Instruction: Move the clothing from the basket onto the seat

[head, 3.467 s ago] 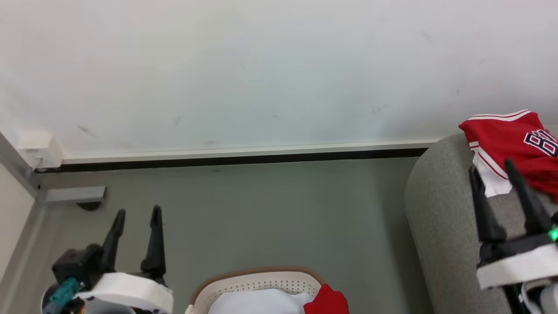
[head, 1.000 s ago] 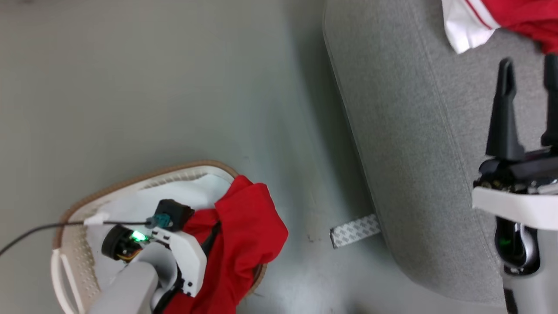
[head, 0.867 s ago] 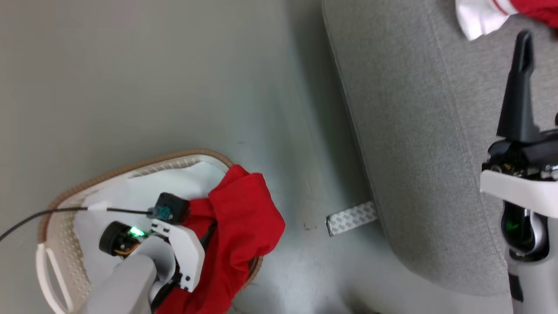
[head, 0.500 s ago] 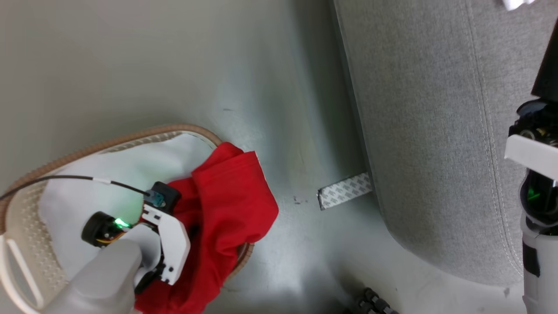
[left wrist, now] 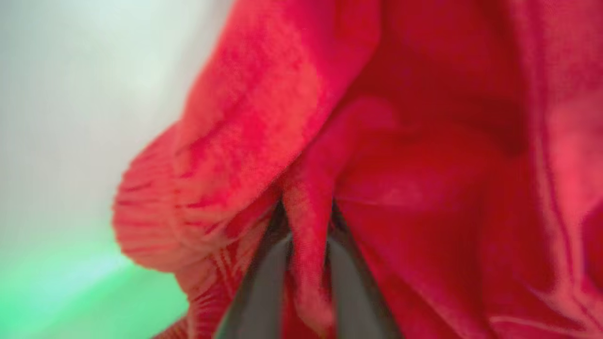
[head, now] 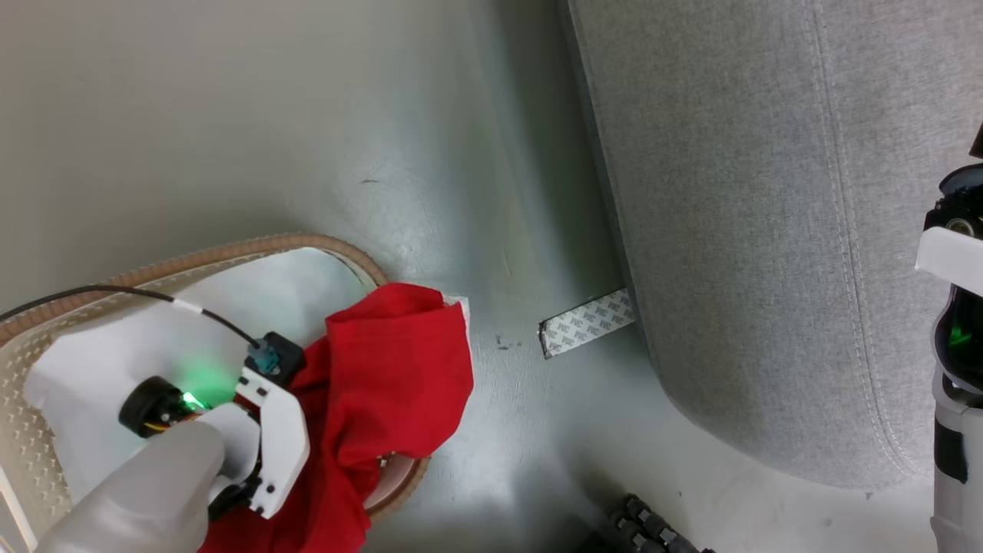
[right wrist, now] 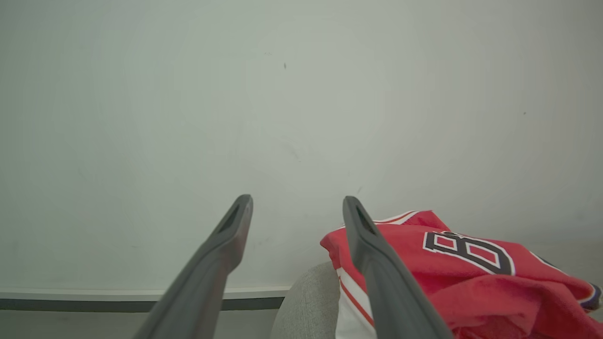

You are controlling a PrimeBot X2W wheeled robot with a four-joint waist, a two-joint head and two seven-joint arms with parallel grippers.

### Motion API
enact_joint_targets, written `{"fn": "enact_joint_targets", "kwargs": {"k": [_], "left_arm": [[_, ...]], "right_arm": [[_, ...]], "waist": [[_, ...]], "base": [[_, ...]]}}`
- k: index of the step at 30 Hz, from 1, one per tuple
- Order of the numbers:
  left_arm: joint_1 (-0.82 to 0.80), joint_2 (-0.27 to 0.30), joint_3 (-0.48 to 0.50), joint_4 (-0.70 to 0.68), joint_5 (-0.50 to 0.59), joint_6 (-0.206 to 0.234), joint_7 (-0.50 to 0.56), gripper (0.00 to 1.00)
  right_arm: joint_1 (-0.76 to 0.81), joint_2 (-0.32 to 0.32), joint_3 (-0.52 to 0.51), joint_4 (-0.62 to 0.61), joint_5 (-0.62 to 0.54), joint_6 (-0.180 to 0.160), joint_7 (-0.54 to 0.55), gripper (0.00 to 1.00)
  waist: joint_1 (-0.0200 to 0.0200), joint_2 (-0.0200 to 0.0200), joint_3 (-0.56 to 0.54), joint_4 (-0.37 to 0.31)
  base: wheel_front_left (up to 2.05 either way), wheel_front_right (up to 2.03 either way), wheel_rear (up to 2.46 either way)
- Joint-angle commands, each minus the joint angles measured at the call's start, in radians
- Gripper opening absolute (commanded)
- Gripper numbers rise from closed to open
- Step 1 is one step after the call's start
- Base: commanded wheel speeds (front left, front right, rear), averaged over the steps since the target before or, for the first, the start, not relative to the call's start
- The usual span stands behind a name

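Clothing left in the basket is pinched in a fold by the left gripper, not lifted out yet; 1 jersey already lies on the seat. Right gripper gapes empty. Halfway-ish, I'd guess.

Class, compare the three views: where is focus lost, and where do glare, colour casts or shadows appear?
Left wrist view: the red jersey-like garment is blurred, with a green cast lower left. Head view: sharp; green glow on the white cloth in the cream perforated basket, sheen on the grey floor, shadow beside the light-grey fabric seat. Right wrist view: evenly lit, dark lettering crisp.
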Motion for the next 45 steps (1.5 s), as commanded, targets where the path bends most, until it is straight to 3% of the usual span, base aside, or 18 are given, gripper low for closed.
{"fn": "enact_joint_targets", "kwargs": {"k": [1,14,22,28,39,45], "left_arm": [[-0.008,0.009,-0.013,0.009,-0.014,0.003,-0.022,0.0],[-0.002,-0.071,-0.062,0.069,-0.077,0.002,-0.176,0.0],[0.073,-0.163,-0.066,0.089,-0.16,0.002,-0.33,0.0],[0.129,-0.217,-0.071,0.07,-0.212,0.002,-0.439,0.0],[0.16,-0.24,-0.045,-0.067,-0.244,0.002,-0.541,0.0],[0.142,-0.206,0.04,-0.227,-0.216,0.02,-0.548,0.0]], "right_arm": [[0.0,0.002,-0.008,0.005,0.004,-0.002,0.0,1.0],[0.036,0.002,-0.01,0.03,-0.039,-0.002,0.0,1.0],[0.121,0.001,-0.018,0.07,-0.103,-0.002,0.0,1.0],[0.207,-0.035,-0.035,0.101,-0.125,-0.002,0.0,1.0],[0.341,-0.087,-0.029,0.134,-0.113,-0.002,0.0,1.0],[0.407,-0.119,-0.024,0.148,-0.106,-0.002,0.0,1.0]], "waist": [[-0.0001,0.0,-0.01,0.001],[-0.0001,0.0,-0.169,0.044],[-0.0001,0.0,-0.393,0.113],[-0.0001,0.0,-0.558,0.185],[-0.0001,0.0,-0.738,0.319],[-0.0001,0.0,-0.803,0.403]], "base": [[0.0,0.0,0.0],[0.0,0.0,0.0],[0.0,0.0,0.0],[0.0,0.0,0.0],[0.0,0.0,0.0],[0.0,0.0,0.0]]}}
